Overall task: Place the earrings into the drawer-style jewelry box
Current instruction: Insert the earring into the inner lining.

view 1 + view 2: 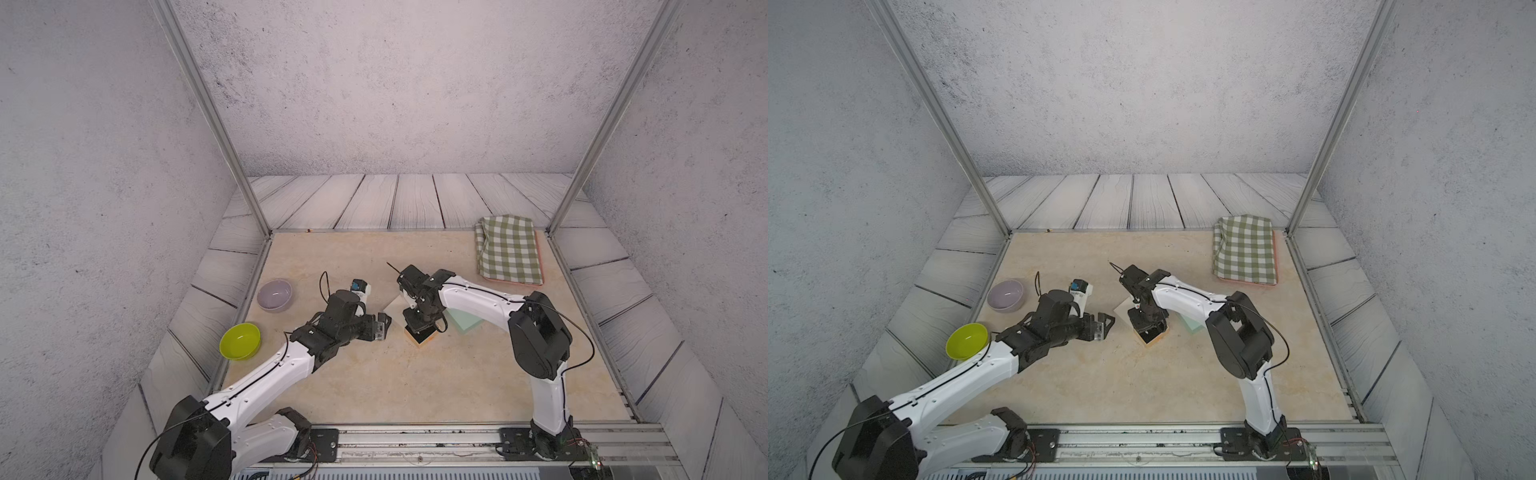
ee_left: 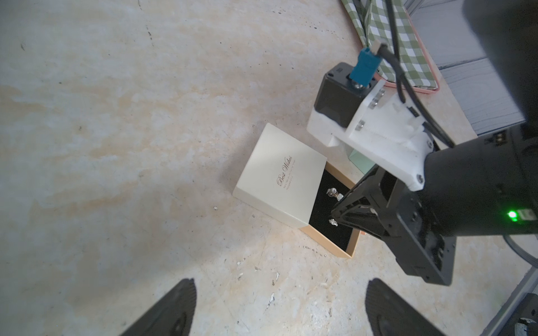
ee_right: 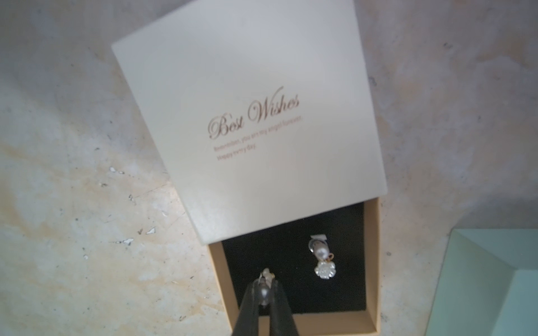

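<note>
Grey mottled walls (image 1: 395, 83), pale plank floor (image 1: 415, 199), beige marbled tabletop (image 1: 374, 382).

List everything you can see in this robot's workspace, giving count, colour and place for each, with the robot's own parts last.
jewelry box: 1, cream, mid-table, tan tray slid out
earrings: 2, pearl and gold, one lying in tray, one pinched over it
green box: 1, mint, beside jewelry box
bowls: 2, lilac and lime, left side
cloth: 1, green-white check, far right corner
table: 1, beige
arms: 2, white-black, left, right
left end effector: 1, black, open, beside jewelry box
right end effector: 1, black, shut on an earring
</note>
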`<state>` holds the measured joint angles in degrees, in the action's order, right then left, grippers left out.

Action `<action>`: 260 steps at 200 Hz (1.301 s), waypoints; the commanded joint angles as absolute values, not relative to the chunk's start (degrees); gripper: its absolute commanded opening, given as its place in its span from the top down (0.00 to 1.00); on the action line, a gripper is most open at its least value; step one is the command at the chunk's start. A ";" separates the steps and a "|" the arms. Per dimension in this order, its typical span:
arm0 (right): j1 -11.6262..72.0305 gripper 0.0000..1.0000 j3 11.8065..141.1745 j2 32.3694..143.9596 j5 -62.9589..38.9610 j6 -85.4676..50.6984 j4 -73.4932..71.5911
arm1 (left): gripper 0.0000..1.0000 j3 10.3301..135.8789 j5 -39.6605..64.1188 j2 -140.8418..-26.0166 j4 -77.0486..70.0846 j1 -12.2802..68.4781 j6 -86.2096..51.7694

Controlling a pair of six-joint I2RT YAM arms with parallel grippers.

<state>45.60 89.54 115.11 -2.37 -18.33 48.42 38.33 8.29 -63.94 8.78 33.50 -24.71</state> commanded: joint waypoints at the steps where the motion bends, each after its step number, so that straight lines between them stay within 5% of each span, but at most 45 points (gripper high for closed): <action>1: 45.91 0.93 90.75 117.02 -1.63 -17.64 50.07 | 0.06 37.75 8.73 -63.05 8.53 33.00 -24.90; 260: 45.99 0.93 92.11 118.56 -1.85 -18.28 49.31 | 0.06 36.39 10.13 -62.06 7.12 33.05 -25.30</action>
<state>45.65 90.70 117.36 -2.37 -18.15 49.04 37.23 9.72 -62.98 7.51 33.50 -24.93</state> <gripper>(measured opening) 0.091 0.940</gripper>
